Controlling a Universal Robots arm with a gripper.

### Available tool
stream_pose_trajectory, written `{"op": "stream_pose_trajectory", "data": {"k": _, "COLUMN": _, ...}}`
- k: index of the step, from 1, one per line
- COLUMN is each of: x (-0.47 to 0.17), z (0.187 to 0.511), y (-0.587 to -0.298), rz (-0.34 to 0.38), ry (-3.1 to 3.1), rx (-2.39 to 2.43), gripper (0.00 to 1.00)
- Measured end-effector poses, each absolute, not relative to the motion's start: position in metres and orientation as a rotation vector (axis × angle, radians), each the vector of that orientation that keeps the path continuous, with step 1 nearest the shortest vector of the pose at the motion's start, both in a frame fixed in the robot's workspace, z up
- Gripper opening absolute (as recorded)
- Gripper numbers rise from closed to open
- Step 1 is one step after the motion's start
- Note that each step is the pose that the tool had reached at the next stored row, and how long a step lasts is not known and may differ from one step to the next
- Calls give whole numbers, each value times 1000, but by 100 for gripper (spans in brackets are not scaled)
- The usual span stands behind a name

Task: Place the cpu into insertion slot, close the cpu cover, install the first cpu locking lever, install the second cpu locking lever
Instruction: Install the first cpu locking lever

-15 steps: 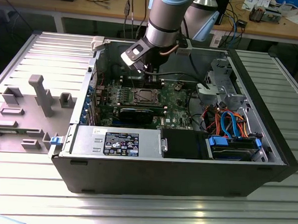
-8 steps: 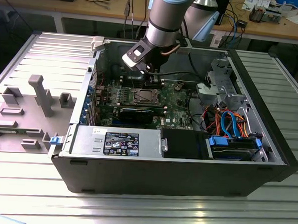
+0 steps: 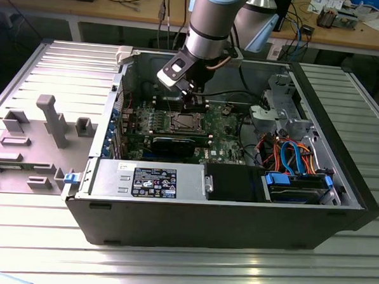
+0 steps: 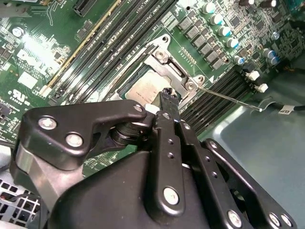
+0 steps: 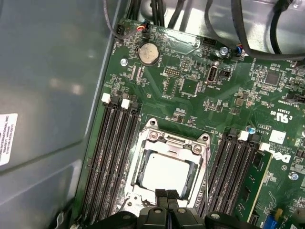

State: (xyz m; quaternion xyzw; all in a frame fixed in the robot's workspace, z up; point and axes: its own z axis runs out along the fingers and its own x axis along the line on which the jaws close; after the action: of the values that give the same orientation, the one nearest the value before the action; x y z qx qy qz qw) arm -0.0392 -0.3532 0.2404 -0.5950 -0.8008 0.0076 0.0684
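The cpu (image 5: 164, 172) lies with its silver top up in the insertion slot (image 3: 181, 122) on the green board. The steel cpu cover (image 5: 167, 145) lies flat around it, its window framing the chip. My gripper (image 5: 167, 194) is shut, its tips together at the cover's edge right beside the chip, with nothing seen between them. In the second wrist view the gripper (image 4: 167, 95) touches the cover (image 4: 167, 67) next to the cpu (image 4: 143, 89), and a thin wire locking lever (image 4: 228, 98) sticks out sideways over the memory slots. In the exterior view the gripper (image 3: 191, 101) hangs just behind the socket.
Long memory slots (image 5: 112, 157) run along both sides of the socket. A black graphics card (image 3: 173, 144) and the power supply (image 3: 149, 178) lie in front of it. Cables (image 3: 290, 153) and drive bays sit on the exterior view's right. The case walls (image 5: 52, 95) stand close by.
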Motion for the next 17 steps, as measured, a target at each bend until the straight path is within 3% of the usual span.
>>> {"op": "stream_pose_trajectory", "data": {"k": 17, "x": -39, "z": 240, "y": -353, "rz": 34, "ry": -2510, "rx": -1653, "gripper": 11}}
